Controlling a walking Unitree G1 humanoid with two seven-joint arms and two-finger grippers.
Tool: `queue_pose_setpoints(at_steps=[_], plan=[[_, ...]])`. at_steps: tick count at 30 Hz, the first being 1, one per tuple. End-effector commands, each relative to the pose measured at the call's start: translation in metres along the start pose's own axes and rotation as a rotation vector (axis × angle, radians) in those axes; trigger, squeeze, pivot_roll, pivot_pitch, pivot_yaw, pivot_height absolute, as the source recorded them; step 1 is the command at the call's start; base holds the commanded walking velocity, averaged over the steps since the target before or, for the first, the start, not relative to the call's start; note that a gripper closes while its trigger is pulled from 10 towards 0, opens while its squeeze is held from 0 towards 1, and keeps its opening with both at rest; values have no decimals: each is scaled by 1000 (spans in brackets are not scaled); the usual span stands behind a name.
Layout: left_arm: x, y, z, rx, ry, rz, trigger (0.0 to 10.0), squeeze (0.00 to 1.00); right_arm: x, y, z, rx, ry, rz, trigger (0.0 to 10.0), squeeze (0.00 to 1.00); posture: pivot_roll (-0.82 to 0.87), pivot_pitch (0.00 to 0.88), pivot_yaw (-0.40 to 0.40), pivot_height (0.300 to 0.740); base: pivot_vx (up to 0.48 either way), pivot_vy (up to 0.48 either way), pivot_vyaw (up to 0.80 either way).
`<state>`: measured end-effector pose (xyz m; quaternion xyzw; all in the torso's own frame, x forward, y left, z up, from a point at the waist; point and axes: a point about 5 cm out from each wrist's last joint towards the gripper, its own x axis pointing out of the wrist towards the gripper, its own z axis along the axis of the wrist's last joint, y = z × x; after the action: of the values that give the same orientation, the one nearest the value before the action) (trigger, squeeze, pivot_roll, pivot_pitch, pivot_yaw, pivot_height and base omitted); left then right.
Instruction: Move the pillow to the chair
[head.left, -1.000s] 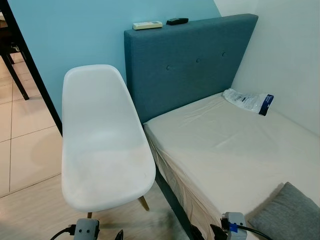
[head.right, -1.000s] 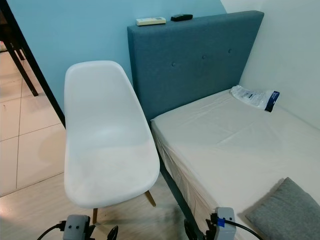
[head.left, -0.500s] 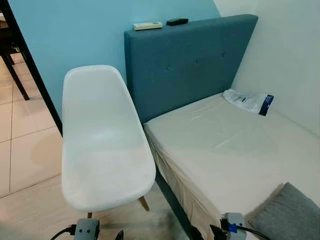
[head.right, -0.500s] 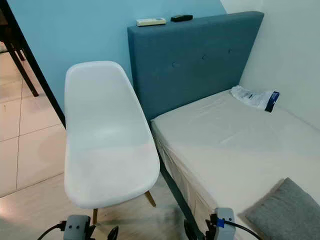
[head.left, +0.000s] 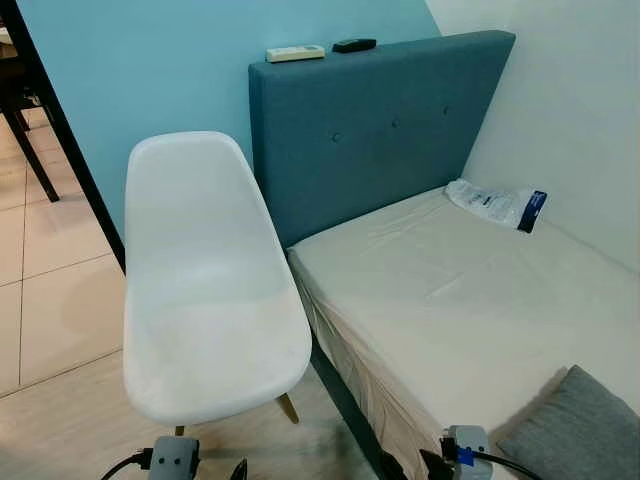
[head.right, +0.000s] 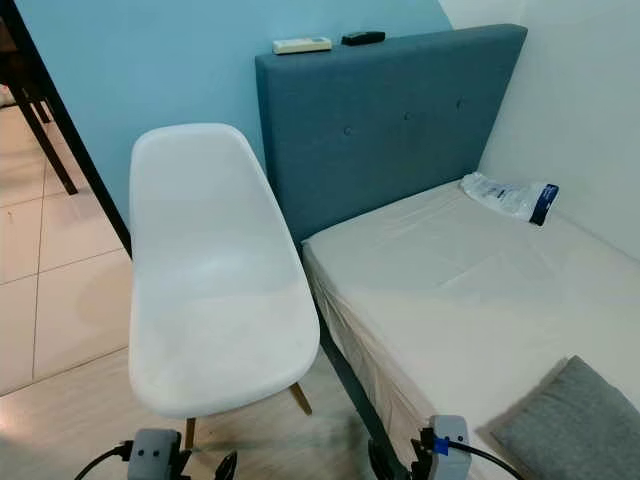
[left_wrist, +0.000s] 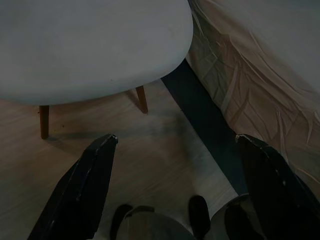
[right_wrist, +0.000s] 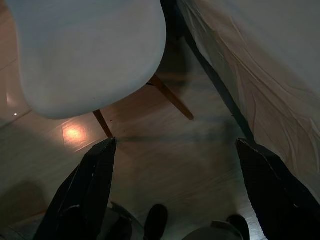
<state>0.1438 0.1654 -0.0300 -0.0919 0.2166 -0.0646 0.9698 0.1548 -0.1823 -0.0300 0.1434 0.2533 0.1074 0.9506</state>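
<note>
A grey pillow (head.left: 580, 430) lies on the near right corner of the bed's cream mattress (head.left: 470, 300). A white moulded chair (head.left: 205, 290) on wooden legs stands left of the bed, its seat bare. Both arms hang low at the bottom edge of the head views. In the left wrist view my left gripper (left_wrist: 175, 180) is open over the wooden floor, between the chair seat (left_wrist: 90, 45) and the bed's side. In the right wrist view my right gripper (right_wrist: 175, 185) is open too, above the floor by the chair's legs (right_wrist: 170, 97). Neither holds anything.
A blue padded headboard (head.left: 380, 120) backs the bed, with two remotes (head.left: 295, 51) on its top. A plastic-wrapped packet (head.left: 495, 203) lies at the mattress's far side by the white wall. A dark table leg (head.left: 30, 150) stands at the far left on the tiled floor.
</note>
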Motion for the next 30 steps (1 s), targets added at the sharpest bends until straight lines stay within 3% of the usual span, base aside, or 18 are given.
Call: queue_pose_setpoints(at_steps=[1,18,30], plan=[[-2,1,-4,-13,17,2,10000,0,-3,-3,-3,1,4,-10,10000,0,19,66,-61,740,0,0,0],[-2,3,1,10,25,-24,10000,0,-4,4,3,-34,-20,10,10000,0,12,83,-41,740,0,0,0],[19,8,14,-2,-20,-1,10000,0,15,6,11,-54,-39,21,10000,0,22,5,-32,740,0,0,0]])
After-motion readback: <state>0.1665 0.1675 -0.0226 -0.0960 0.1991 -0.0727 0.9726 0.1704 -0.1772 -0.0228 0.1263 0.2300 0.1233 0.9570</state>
